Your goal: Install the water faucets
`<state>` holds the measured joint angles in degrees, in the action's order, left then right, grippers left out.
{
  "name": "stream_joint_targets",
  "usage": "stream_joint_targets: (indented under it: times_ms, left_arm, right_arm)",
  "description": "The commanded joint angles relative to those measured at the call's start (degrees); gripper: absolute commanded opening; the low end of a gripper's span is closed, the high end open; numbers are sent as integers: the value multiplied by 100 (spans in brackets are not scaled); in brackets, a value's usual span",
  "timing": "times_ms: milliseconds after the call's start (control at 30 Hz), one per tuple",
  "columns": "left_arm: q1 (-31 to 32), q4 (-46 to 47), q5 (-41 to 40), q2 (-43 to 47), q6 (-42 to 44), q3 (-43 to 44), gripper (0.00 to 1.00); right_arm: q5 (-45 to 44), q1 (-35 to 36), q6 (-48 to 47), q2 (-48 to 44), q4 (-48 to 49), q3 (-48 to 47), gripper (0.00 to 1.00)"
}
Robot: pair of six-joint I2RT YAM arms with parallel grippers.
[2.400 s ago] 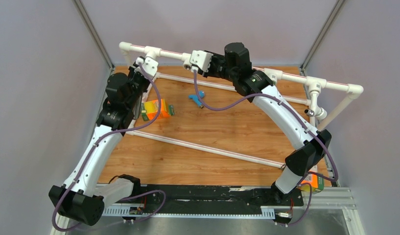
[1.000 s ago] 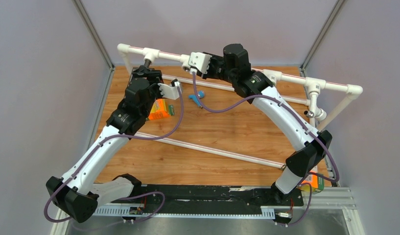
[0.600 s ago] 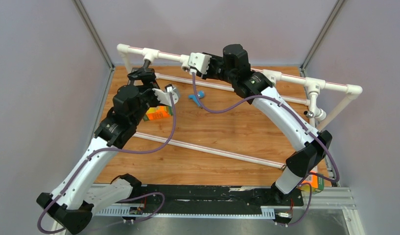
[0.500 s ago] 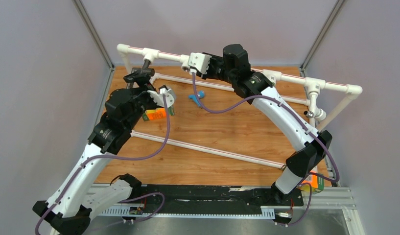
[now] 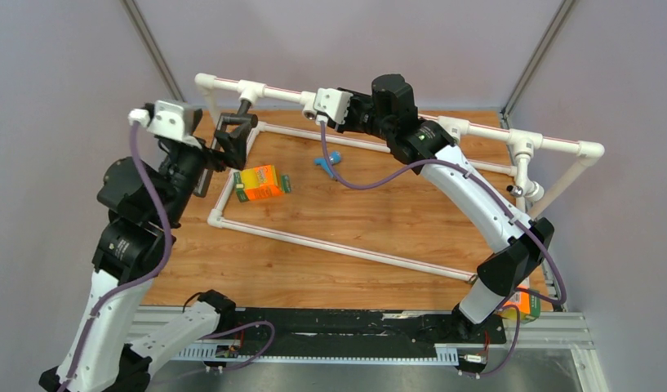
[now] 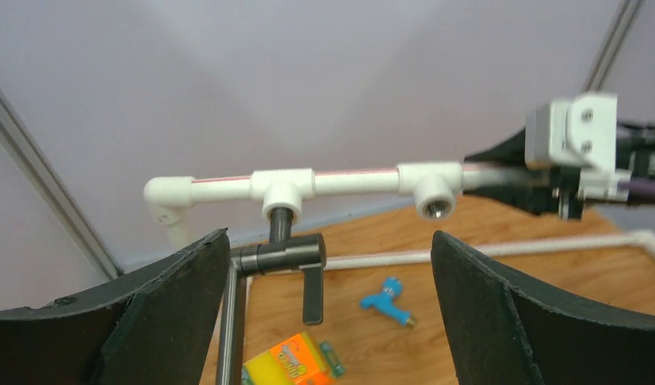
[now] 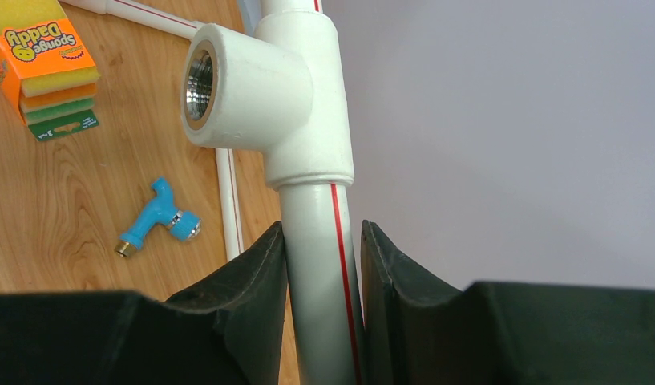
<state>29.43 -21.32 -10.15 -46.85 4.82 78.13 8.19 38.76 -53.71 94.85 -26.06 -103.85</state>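
Observation:
The dark-brown L-shaped faucet (image 6: 280, 255) sits with its stub in the left tee socket (image 6: 281, 192) of the white pipe frame (image 5: 493, 131). Its lever hangs down and its long tube runs downward. My left gripper (image 5: 224, 151) is drawn back from it, open and holding nothing. A small blue faucet (image 5: 328, 162) lies loose on the wooden table, also showing in the right wrist view (image 7: 157, 215). My right gripper (image 7: 322, 241) is shut on the frame's top pipe, just beside an empty tee socket (image 7: 252, 88).
An orange sponge box (image 5: 260, 181) lies on the table near the frame's left side. A second orange box (image 5: 522, 304) sits by the right arm's base. Low white pipes (image 5: 338, 245) cross the table. Grey walls close in on three sides.
My left gripper opened, let go of the dark faucet and drew back to the left and toward the near edge. The faucet stays in its socket. The right arm has not moved.

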Motion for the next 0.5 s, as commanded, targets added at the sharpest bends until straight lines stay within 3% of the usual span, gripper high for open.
stream_joint_targets:
  times_ms: [0, 133, 167, 233, 267, 300, 367, 467]
  left_arm:
    - [-734, -539, 284, -412, -2446, 747, 100]
    - [-2343, -225, 1751, -614, -3694, 687, 100]
    - [-2902, -136, 2476, -676, -3934, 547, 100]
    - [-3965, 399, 3749, -851, -4987, 144, 100]
    - [-4311, 992, 4219, -983, -5930, -24, 100]
    - [-4732, 1355, 4911, -1036, -6358, -452, 96]
    - [-5122, 2445, 5407, -1238, -7300, -832, 92]
    - [-5298, 2562, 5568, -1449, -7251, -931, 95]
  right_arm:
    - [368, 254, 731, -54, -610, 225, 0]
    - [403, 254, 731, -81, -602, 243, 0]
    - [421, 255, 731, -89, -602, 243, 0]
    - [438, 254, 731, -81, -610, 243, 0]
    - [447, 237, 731, -81, -602, 251, 0]
    - [447, 246, 731, -89, -602, 252, 0]
    - [456, 254, 731, -98, -610, 269, 0]
    - [482, 255, 731, -116, -593, 304, 0]
